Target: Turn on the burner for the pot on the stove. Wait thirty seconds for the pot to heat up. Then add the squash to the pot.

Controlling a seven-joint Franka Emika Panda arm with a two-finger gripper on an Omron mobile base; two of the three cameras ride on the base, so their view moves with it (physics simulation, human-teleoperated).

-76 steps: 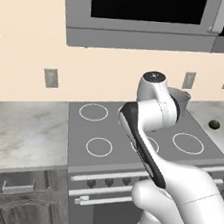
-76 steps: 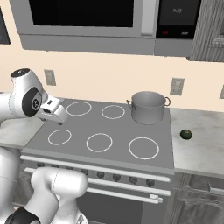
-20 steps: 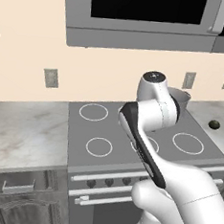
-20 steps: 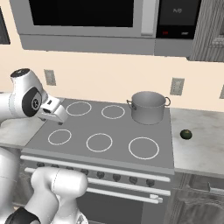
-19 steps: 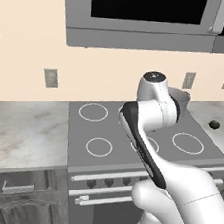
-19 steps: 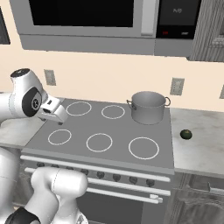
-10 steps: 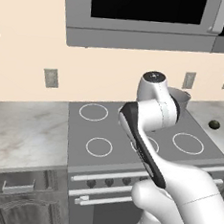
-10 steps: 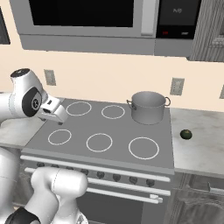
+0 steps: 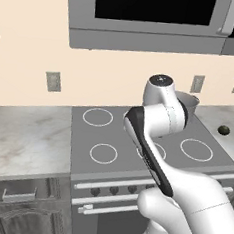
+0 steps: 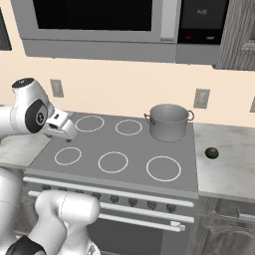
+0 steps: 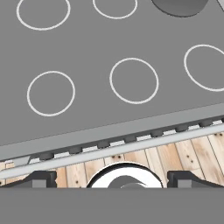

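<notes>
1. End effector [image 10: 67, 133] hangs wide open, empty, over the stove's [image 10: 114, 144] nine-o'clock edge.
2. Pot [image 10: 169, 122] sits on the two-o'clock burner.
3. Squash [image 10: 211, 152] lies on the worktop [image 10: 224, 164] at three o'clock: looks light, firm, roly; pinch across its middle.

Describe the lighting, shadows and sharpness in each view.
Left base view: flat even light, the arm hides most of the pot. Right base view: sharp, no glare on the stove, squash casts little shadow. Hand view: crisp burner rings, no blur.

No visible change from the earlier pictures, arm unmoved (base too), things lying as before.
</notes>
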